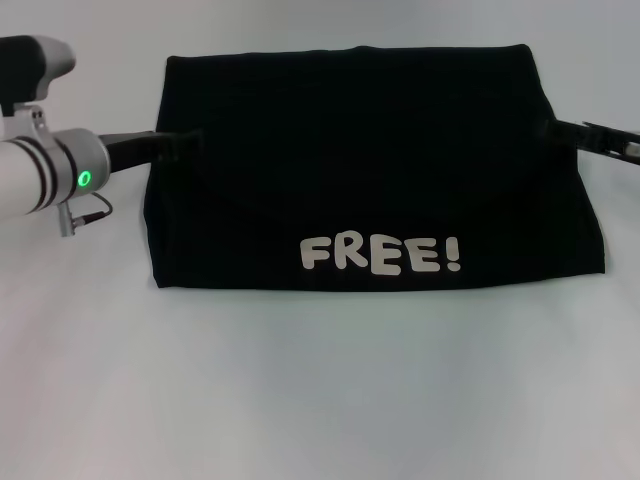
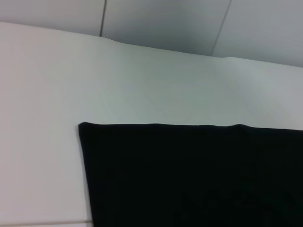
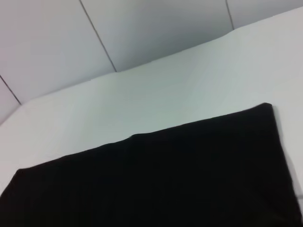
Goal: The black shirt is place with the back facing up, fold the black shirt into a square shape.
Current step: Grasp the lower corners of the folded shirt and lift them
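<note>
Black shirt (image 1: pixel 370 170) folded into a wide rectangle, lying flat on the white desk (image 1: pixel 320 400), middle to far part of the scene; cream "FREE!" lettering (image 1: pixel 381 255) facing up along the near edge, just right of centre

Far edge straight and near-parallel to the desk's far side; near edge wider than the far edge, sides flaring outward toward the near corners

In the left wrist view, a corner and straight edge of the shirt (image 2: pixel 189 175) against bare desk (image 2: pixel 47 94), grey panelled wall (image 2: pixel 165 23) behind; in the right wrist view, another corner of the shirt (image 3: pixel 165 184) with desk and wall beyond

Left end effector (image 1: pixel 185 143) reaching in from the left, black fingers at the shirt's left edge, about halfway up that side, silver wrist with a green light behind it; fingers merging with the dark cloth, so cannot tell whether apart or clamped

Right end effector (image 1: pixel 560 130) at the shirt's right edge, toward the far corner, coming in from the right; finger state likewise cannot be told
</note>
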Controlling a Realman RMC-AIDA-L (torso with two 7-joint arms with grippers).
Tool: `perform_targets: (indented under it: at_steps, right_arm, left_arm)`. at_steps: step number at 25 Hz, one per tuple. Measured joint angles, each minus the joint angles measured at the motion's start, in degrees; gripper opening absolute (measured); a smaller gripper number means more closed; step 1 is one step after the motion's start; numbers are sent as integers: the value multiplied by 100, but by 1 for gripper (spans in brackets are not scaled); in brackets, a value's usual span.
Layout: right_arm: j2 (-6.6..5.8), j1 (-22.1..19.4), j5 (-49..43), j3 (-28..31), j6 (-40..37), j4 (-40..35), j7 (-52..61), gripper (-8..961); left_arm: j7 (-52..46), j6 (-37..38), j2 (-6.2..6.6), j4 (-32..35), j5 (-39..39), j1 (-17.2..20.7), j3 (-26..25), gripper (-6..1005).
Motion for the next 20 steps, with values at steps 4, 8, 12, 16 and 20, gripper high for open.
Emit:
perform_targets:
  at_steps: [4,8,12,16,20]
  right_arm:
    - [-18,-287,217,-2,-375,-217,-5,730]
    - [-87,-596,397,-3,-1166,-379,-111,808]
    - [-143,-855,694,10,-2187,-412,-528,829]
    - [-131,-1004,852,15,-2920,-438,-804,830]
    - [-91,-1041,881,-4,-3137,-415,-955,827]
  left_arm:
    - [-142,626,-78,437,-25,268,0,737]
    - [-327,1833,-165,1078,-32,699,0,818]
    - [-451,2973,-213,1570,-94,1156,-7,837]
    - [-460,3650,-225,1742,-171,1486,55,836]
    - [-461,3698,-224,1747,-108,1649,203,828]
